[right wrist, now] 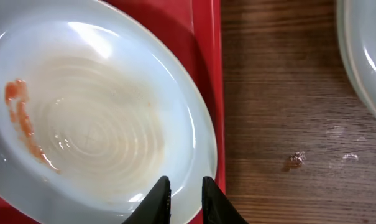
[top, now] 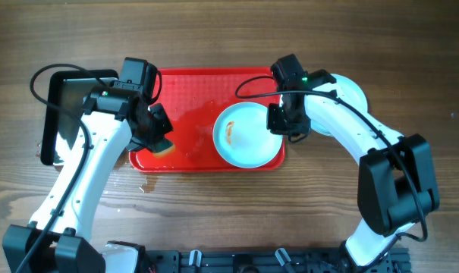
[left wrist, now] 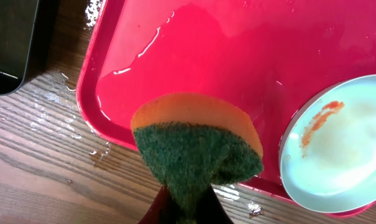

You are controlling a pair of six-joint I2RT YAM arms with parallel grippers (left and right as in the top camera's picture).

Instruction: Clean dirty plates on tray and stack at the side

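One plate (top: 248,135) with an orange-brown smear lies on the right part of the red tray (top: 191,98). It also shows in the left wrist view (left wrist: 343,155) and the right wrist view (right wrist: 94,124). My right gripper (top: 281,121) (right wrist: 184,193) is part open at this plate's right rim, by the tray's edge (right wrist: 206,37). My left gripper (top: 157,136) (left wrist: 184,211) is shut on a green-and-orange sponge (top: 165,148) (left wrist: 197,149) above the wet tray's front left corner (left wrist: 225,56). Another plate (top: 350,87) (right wrist: 368,56) sits on the table right of the tray, partly hidden by my right arm.
A black metal tray (top: 70,95) (left wrist: 10,43) stands left of the red tray. Water drops lie on the wood at the red tray's front left (left wrist: 69,112) and on the table to its right (right wrist: 296,158).
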